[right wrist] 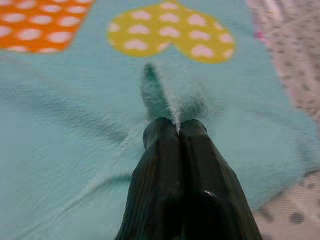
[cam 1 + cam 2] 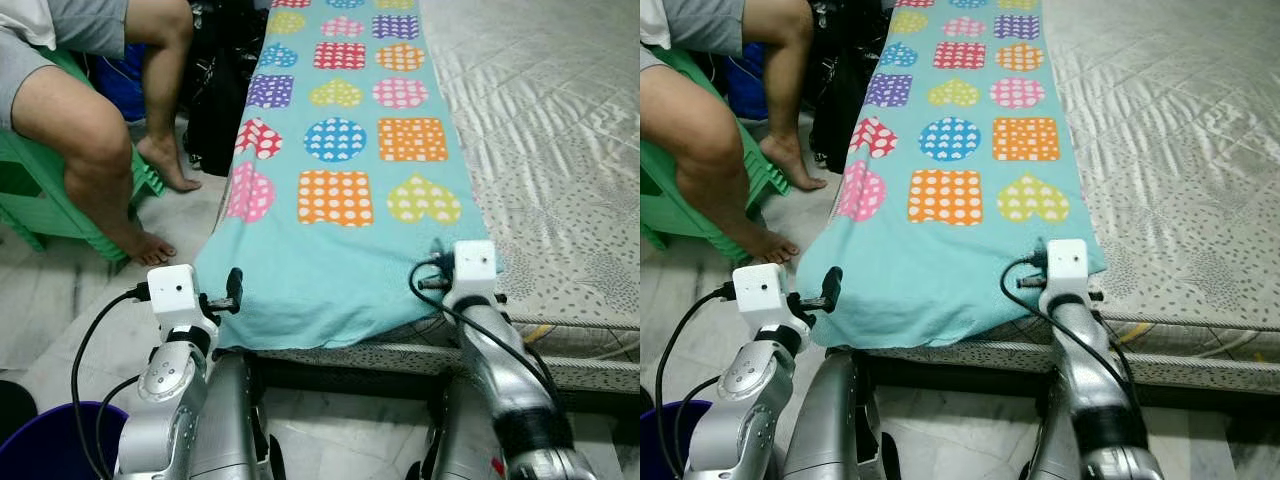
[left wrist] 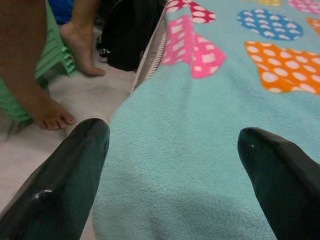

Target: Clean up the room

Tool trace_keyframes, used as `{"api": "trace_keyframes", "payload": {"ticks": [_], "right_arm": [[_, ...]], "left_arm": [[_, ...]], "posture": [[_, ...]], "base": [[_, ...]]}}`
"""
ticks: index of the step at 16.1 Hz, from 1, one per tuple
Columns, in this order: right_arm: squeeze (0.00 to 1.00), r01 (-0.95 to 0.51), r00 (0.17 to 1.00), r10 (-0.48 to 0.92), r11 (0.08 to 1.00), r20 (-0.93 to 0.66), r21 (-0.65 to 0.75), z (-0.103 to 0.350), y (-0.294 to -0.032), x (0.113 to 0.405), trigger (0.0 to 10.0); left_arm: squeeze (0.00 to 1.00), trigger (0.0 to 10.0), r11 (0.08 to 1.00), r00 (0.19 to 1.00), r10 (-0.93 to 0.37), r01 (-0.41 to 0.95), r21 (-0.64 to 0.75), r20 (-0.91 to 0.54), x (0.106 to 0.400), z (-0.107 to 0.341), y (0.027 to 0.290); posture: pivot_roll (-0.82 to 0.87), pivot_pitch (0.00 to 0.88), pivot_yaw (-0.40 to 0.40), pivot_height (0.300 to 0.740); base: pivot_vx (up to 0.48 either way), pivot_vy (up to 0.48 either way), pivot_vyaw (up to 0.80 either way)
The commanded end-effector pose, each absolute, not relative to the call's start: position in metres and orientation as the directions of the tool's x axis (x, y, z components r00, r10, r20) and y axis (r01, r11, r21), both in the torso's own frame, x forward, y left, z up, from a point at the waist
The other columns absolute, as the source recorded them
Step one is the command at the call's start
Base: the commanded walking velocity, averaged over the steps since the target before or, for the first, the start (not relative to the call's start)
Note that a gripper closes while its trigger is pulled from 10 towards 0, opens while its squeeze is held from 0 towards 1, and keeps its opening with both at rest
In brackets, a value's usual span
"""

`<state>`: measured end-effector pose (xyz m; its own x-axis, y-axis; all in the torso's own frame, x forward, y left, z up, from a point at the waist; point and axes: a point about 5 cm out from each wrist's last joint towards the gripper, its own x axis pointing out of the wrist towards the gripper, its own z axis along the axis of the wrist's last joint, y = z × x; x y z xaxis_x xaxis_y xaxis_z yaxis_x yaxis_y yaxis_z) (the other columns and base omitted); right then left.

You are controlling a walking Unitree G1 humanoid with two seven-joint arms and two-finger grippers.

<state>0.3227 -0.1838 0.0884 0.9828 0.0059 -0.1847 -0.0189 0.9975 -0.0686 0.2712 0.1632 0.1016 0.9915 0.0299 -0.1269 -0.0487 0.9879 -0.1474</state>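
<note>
Turquoise fleece blanket [image 2: 340,250] printed with dotted hearts, squares and circles, spread lengthwise along the left side of a bed with a pale grey quilted, speckled cover [image 2: 560,140]; near edge draped over the bed's front edge, left edge hanging toward the floor. Right gripper [image 1: 178,129] at the blanket's near right corner, just below the yellow dotted heart [image 1: 172,32]; fingers pressed together, a small ridge of the fleece pinched up between the tips. Left gripper [image 3: 172,145] at the blanket's near left corner, fingers spread wide apart, fabric lying between and beneath them, nothing clamped. Seated person's bare legs [image 2: 110,150] on a green plastic stool [image 2: 40,190] to the left of the bed, feet on the pale floor. Black bag [image 2: 220,90] against the bed side, just beyond the feet. Dark blue bucket rim [image 2: 50,445] at lower left, beside the left arm.
</note>
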Motion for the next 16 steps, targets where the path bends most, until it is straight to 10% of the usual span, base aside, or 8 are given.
{"api": "trace_keyframes", "payload": {"ticks": [1, 16], "right_arm": [[0.00, -0.050, 0.986, 0.043, 0.998, -0.161, -0.039, 0.092, -0.189, 0.317, 0.0], [0.00, -0.044, 0.985, 0.033, 0.997, -0.172, -0.064, 0.081, -0.251, 0.273, 0.0]], "left_arm": [[0.00, 10.0, 0.989, 0.989, 0.041, -0.060, -0.134, -0.140, 0.269, 0.098, 0.168], [0.00, 10.0, 0.991, 0.990, 0.014, -0.033, -0.128, -0.142, 0.274, 0.097, 0.167]], "posture": [[-0.02, 0.154, 0.061, 0.495], [-0.04, 0.122, 0.087, 0.495]], "base": [[0.000, 0.000, 0.00], [0.000, 0.000, 0.00]]}}
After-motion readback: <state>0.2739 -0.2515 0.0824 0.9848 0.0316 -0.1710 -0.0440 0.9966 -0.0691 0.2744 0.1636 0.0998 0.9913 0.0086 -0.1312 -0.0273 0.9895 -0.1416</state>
